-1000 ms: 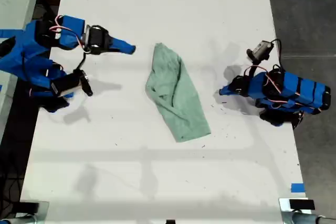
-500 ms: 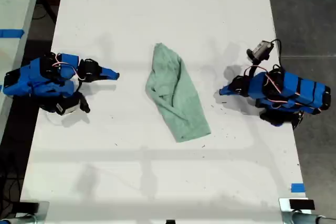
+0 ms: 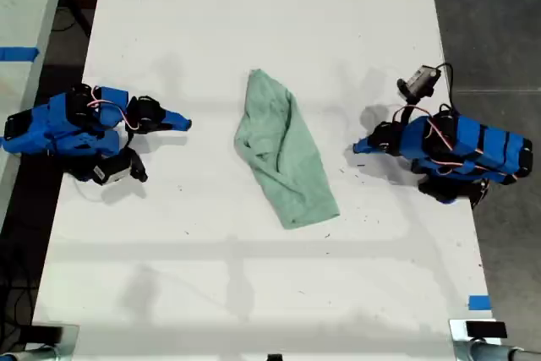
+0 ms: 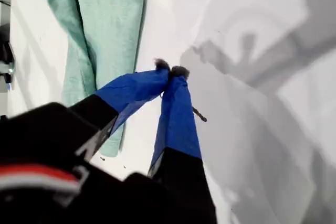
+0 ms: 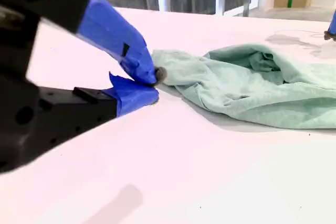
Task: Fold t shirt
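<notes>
The t shirt (image 3: 283,154) is a pale mint-green wrinkled strip lying slantwise mid-table in the exterior view. My first gripper (image 3: 358,146) rests on the exterior view's right of it, a short gap from the cloth. In its wrist view my first gripper (image 4: 170,71) is shut on nothing, with the t shirt (image 4: 105,19) beyond the tips. My second gripper (image 3: 184,123) lies low on the exterior view's left, apart from the cloth. In the second wrist view my second gripper (image 5: 155,85) is shut and empty, and the t shirt (image 5: 252,85) is bunched ahead of it.
The white table (image 3: 254,6) has dark floor past its edge on the exterior view's right. A blue tape strip (image 3: 478,303) marks the table's near corner on that side. A second surface with blue tape (image 3: 19,53) stands at the exterior view's left.
The second arm has pulled back toward the exterior view's left and dropped lower, then nearly stopped. The first arm and the t shirt have not moved.
</notes>
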